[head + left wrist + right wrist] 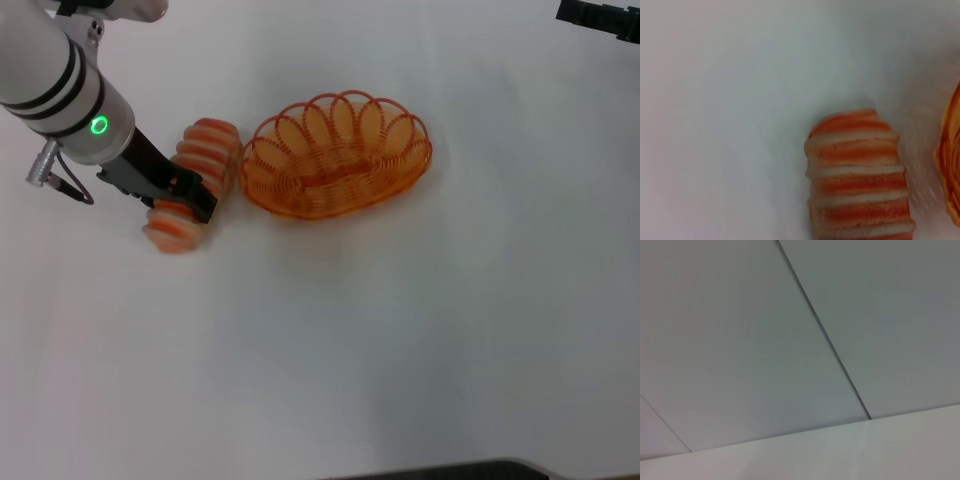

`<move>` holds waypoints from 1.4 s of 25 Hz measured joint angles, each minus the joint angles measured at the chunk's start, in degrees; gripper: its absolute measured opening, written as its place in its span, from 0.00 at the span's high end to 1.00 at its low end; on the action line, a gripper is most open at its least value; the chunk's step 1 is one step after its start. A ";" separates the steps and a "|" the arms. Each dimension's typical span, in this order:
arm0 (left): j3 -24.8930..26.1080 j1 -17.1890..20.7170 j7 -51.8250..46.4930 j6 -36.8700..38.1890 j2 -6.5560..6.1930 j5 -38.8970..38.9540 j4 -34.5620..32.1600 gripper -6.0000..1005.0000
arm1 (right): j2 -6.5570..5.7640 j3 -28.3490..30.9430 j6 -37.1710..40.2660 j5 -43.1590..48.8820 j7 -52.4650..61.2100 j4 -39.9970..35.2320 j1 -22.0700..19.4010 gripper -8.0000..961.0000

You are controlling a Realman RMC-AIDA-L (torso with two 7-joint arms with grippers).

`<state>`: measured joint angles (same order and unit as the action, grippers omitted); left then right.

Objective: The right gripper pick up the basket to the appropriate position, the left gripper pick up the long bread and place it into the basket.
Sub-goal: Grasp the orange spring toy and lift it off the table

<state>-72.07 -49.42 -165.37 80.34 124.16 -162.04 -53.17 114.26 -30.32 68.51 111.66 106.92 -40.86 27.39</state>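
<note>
- Left hand (190, 197) is seen closing across the long bread's (196, 178) middle; light, squashy, ridged, so grip there should be secure.
- Basket (338, 155) sits just beyond the hand on the tabletop (400, 330).
- Right hand (600, 20): parked far off, fingers' state cannot be told.

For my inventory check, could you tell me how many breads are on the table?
1. The bread lies on the table just left of the basket, with the left gripper astride its middle. None seems hidden.

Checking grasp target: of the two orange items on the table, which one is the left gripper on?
The long bread, ribbed orange and cream; left gripper straddles its middle. The basket sits untouched beside it.
</note>
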 joint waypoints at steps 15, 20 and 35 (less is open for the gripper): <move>0.79 0.38 3.19 -0.13 -0.46 -0.04 -0.61 0.42 | 0.00 0.00 -0.64 0.06 0.08 0.00 0.41 0.07; 1.77 0.42 4.44 -0.45 -0.80 -0.02 -0.67 0.45 | -0.01 0.00 -0.67 0.06 0.07 0.01 0.41 0.07; 9.32 -0.05 17.71 0.67 -2.90 0.36 -5.31 0.60 | 0.00 0.00 -0.24 0.05 -0.28 0.09 0.38 0.07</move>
<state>-62.76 -49.47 -147.66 81.01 121.26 -161.68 -58.48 114.26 -30.32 68.27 111.71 106.65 -40.78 27.77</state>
